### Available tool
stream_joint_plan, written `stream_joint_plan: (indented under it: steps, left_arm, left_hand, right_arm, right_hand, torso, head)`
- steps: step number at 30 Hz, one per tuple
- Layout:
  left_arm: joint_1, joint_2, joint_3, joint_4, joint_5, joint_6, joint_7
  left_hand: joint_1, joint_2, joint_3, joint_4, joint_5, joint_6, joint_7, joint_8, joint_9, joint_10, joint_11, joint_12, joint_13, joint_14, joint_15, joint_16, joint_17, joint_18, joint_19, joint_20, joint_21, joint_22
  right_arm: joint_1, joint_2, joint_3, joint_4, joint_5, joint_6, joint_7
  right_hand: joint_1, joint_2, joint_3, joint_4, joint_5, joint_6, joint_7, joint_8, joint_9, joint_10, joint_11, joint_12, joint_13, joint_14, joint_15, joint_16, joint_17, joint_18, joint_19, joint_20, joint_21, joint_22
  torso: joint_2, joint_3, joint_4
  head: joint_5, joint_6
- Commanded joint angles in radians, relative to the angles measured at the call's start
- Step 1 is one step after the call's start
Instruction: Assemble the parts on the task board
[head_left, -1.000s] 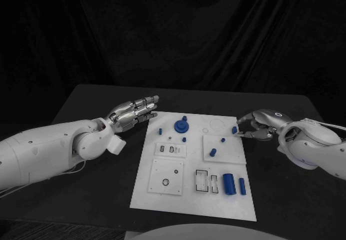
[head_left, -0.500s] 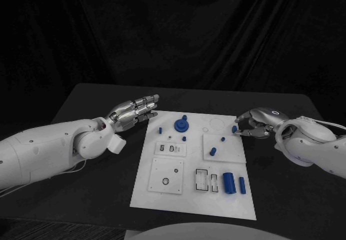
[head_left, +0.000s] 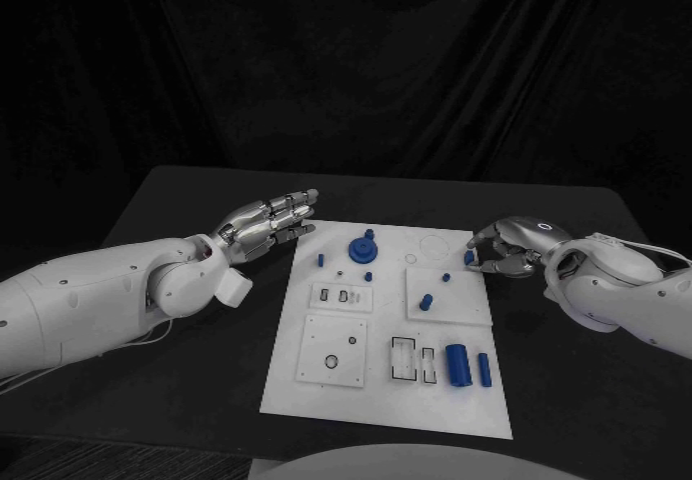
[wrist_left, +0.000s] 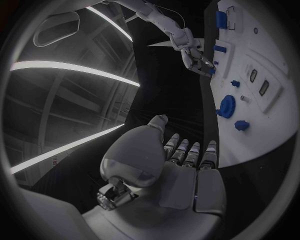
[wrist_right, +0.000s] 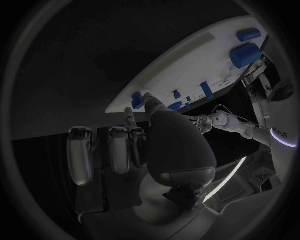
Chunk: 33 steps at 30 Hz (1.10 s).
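The white task board (head_left: 329, 385) lies in the middle of the black table. My right hand (head_left: 508, 250) is at the board's far right edge. Its thumb and a finger are around a small blue part (head_left: 469, 258) standing at that edge, and the right wrist view shows the fingertips (wrist_right: 150, 98) around the same part (wrist_right: 137, 99). Left of the board's far left corner, my left hand (head_left: 270, 224) hovers with its fingers stretched out side by side, holding nothing. A blue gear (head_left: 364, 247) stands near the board's far edge. A blue cylinder (head_left: 459, 366) and a blue bar (head_left: 485, 372) lie at the near right.
Small blue pegs (head_left: 426, 302) dot the board's middle, among white inset plates with slots (head_left: 404, 360) and a round hole (head_left: 332, 364). Black table surface surrounds the board on all sides. A dark curtain hangs behind the table.
My right hand has edged slightly left, in toward the board's right edge, staying at the small blue part. The left hand has not moved.
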Motion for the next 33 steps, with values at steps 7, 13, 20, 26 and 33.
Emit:
stream_joint_plan:
  steps: [7,13,20,26,33]
  left_arm:
    - [-0.004,0.004,0.001,-0.001,0.001,0.01,0.016]
    - [-0.006,0.005,0.001,-0.003,0.001,0.012,0.015]
    - [-0.007,0.006,0.001,-0.004,0.001,0.015,0.013]
    - [-0.008,0.008,0.001,-0.005,0.001,0.017,0.011]
    - [-0.009,0.01,0.001,-0.009,0.001,0.018,0.006]
  left_hand:
    - [-0.01,0.002,0.001,-0.006,0.007,0.006,0.002,0.003,0.001,0.0,-0.001,0.002,0.0,0.0,0.008,0.001,0.0,0.01,0.001,0.006,0.003,0.002]
    - [-0.01,0.003,0.002,-0.007,0.007,0.006,0.002,0.003,0.0,0.0,-0.001,0.001,0.0,0.0,0.008,0.001,0.0,0.01,0.001,0.006,0.003,0.001]
    - [-0.01,0.003,0.002,-0.007,0.007,0.006,0.002,0.003,0.0,0.0,-0.001,0.001,0.0,0.0,0.008,0.001,0.0,0.01,0.001,0.006,0.003,0.001]
    - [-0.01,0.003,0.002,-0.007,0.007,0.006,0.002,0.003,0.0,0.0,-0.001,0.001,0.0,0.0,0.008,0.001,0.0,0.01,0.001,0.006,0.003,0.001]
    - [-0.01,0.004,0.003,-0.007,0.007,0.005,0.002,0.003,0.0,-0.001,0.0,0.001,0.0,-0.001,0.009,0.001,0.0,0.01,0.001,0.007,0.003,0.001]
  right_arm:
    - [-0.007,0.008,0.0,-0.011,-0.004,0.003,-0.004]
    - [-0.008,0.012,0.0,-0.016,-0.004,-0.001,0.002]
    - [-0.008,0.016,0.0,-0.018,-0.004,-0.002,0.006]
    - [-0.008,0.019,0.0,-0.019,-0.004,-0.005,0.01]
    - [-0.008,0.021,0.0,-0.02,-0.004,-0.013,0.02]
  right_hand:
    - [0.017,0.001,0.002,-0.014,0.039,0.012,-0.002,0.006,0.009,0.102,0.006,0.003,0.263,0.103,0.004,0.003,0.263,-0.016,0.106,0.002,0.002,0.263]
    - [0.019,0.002,0.003,-0.015,0.046,0.013,-0.003,0.006,0.011,0.102,0.006,0.003,0.263,0.103,0.004,0.003,0.263,-0.016,0.106,0.002,0.002,0.263]
    - [0.021,0.002,0.004,-0.016,0.05,0.014,-0.003,0.007,0.012,0.102,0.005,0.003,0.263,0.103,0.004,0.003,0.263,-0.016,0.106,0.002,0.002,0.263]
    - [0.019,0.003,0.003,-0.015,0.049,0.022,-0.003,0.011,0.016,0.102,0.005,0.003,0.263,0.103,0.004,0.003,0.263,-0.016,0.106,0.002,0.002,0.263]
    - [0.028,0.005,0.006,-0.022,0.05,0.056,-0.006,0.032,0.04,0.102,0.003,0.003,0.263,0.103,0.002,0.003,0.263,-0.016,0.106,0.0,0.002,0.263]
  torso:
    - [0.0,-0.0003,-0.0002]
    - [0.0,0.0,0.0002]
    - [0.0,-0.0001,-0.0009]
    - [0.0,-0.0002,-0.0004]
    - [0.0,0.0001,-0.0004]
  head:
    - [0.003,-0.005]
    - [0.004,-0.007]
    - [0.007,-0.008]
    - [0.007,-0.008]
    - [0.007,-0.007]
